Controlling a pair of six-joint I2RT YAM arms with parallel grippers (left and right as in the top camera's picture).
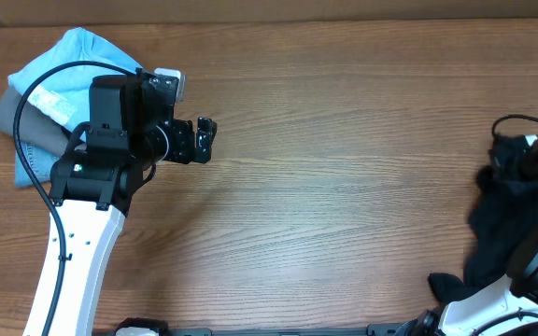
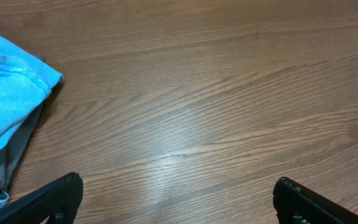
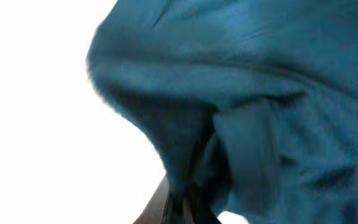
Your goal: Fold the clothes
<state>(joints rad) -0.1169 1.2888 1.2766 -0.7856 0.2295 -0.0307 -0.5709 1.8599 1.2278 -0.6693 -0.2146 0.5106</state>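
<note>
Left fingers point(image 2: 59, 194) apart over brown wood-grain table point(image 1: 344, 168)

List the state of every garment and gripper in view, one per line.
Left gripper: open, empty, over the table.
Right gripper: seems shut on the dark garment.
Dark garment: bunched up, unfolded, at the table's right edge.
Light blue garment: lying on the grey garment, free of both grippers.
Grey garment: mostly covered by the light blue one.
</note>
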